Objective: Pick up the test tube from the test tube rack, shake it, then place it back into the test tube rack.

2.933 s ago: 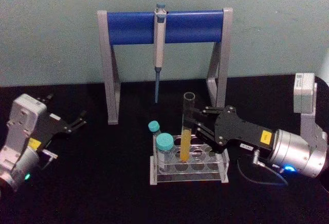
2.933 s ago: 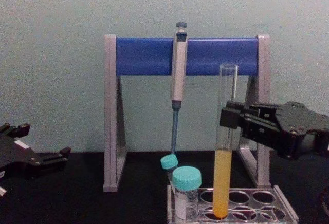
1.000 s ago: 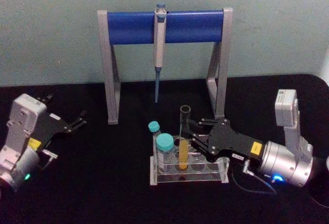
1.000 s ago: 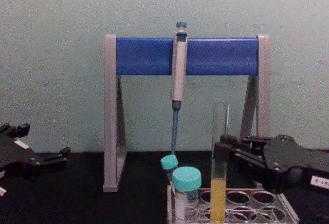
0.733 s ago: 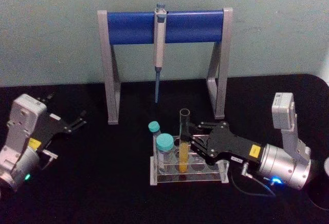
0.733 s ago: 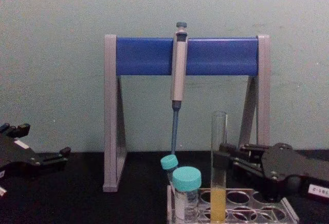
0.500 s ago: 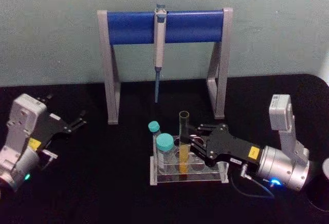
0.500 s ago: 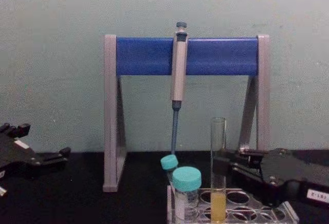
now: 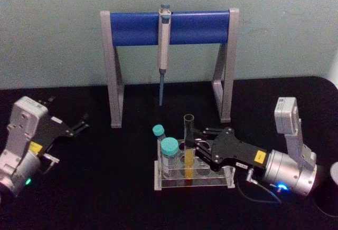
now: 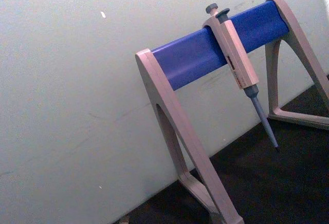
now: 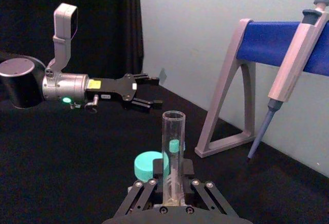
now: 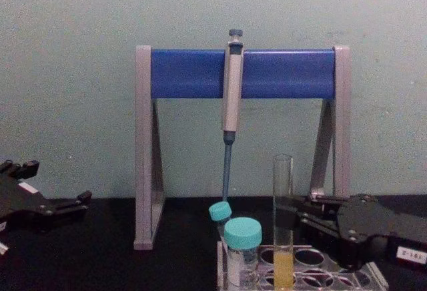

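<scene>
Seating upright in the test tube rack near its left end, the test tube remains clamped by the right gripper — release only when bottomed, then retreat level. Left gripper — fingers apart — sits parked at the table's left edge.

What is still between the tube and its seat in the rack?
Nothing visible. The test tube stands upright in a hole of the test tube rack, right gripper fingers on either side of it. The teal-capped tubes sit in holes to its left, apart from it.
</scene>
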### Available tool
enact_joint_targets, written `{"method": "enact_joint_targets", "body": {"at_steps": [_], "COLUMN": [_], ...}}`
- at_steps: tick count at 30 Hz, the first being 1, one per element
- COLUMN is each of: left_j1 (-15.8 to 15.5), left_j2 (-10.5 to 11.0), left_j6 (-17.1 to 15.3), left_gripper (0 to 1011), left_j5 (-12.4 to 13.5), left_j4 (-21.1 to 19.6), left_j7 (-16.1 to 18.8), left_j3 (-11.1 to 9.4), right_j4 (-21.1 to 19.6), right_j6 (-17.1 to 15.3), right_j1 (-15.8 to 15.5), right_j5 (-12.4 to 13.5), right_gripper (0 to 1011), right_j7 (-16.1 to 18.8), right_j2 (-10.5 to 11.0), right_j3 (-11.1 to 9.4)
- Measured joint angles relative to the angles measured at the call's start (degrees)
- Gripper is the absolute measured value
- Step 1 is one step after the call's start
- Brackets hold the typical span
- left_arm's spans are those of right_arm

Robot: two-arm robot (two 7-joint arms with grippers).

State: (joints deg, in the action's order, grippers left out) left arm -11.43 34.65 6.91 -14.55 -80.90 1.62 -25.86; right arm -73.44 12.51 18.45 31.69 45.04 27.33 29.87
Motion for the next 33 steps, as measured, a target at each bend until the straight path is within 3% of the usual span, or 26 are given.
{"method": "enact_joint_targets", "body": {"at_steps": [9, 13, 19, 33], "left_j1": [0.0, 0.0, 0.0, 0.0], "left_j2": [0.0, 0.0, 0.0, 0.0], "left_j6": [0.0, 0.0, 0.0, 0.0], "left_gripper": [1001, 1001, 1001, 1001], "left_j5": [0.0, 0.0, 0.0, 0.0], "left_j4": [0.0, 0.0, 0.0, 0.0], "left_j7": [0.0, 0.0, 0.0, 0.0], "left_j3": [0.0, 0.0, 0.0, 0.0], "right_j4": [0.0, 0.0, 0.0, 0.0], "right_j6": [0.0, -0.3, -0.2, -0.2], "right_j1": [0.0, -0.1, -0.1, 0.0], "right_j5": [0.0, -0.2, -0.2, 0.0], "right_gripper": [216, 297, 520, 935], "right_j7": [0.1, 0.1, 0.2, 0.3], "right_j2": [0.0, 0.1, 0.1, 0.1], "right_j3": [0.0, 0.0, 0.0, 0.0]}}
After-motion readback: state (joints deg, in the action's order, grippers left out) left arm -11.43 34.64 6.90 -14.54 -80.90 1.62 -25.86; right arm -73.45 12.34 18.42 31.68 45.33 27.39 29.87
